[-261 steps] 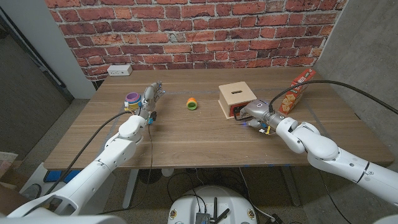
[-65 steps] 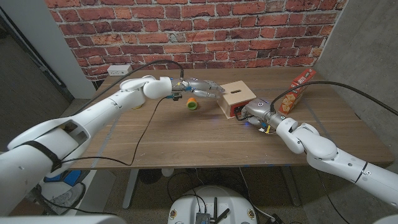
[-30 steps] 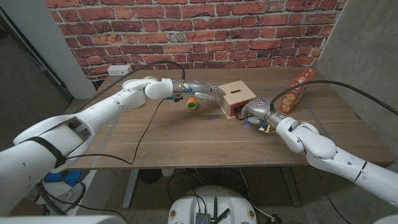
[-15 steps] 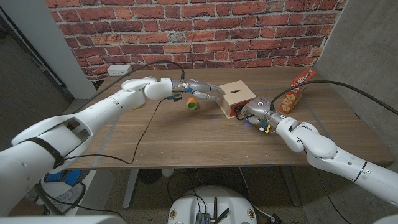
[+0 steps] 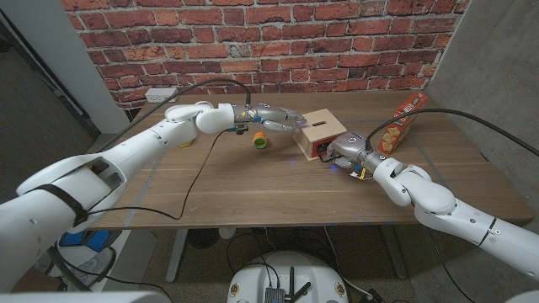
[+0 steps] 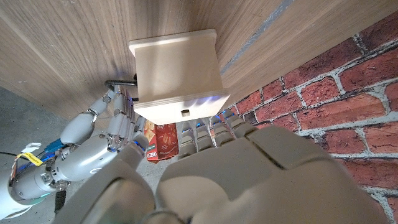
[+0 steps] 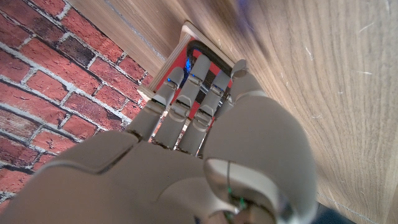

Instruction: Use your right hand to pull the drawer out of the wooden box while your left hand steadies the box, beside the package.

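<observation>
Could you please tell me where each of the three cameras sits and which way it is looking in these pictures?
Head view: fixed on the robot's head, looking down the table; both arms, left hand and right hand at the wooden box.
Left wrist view: on the left wrist, along that hand towards the box; the right hand is beyond it.
Right wrist view: on the right wrist, along its hand, fingers at the red drawer front.
All share the box.

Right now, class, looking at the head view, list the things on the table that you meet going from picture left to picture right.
White power strip → green and orange ring → wooden box → red package.
</observation>
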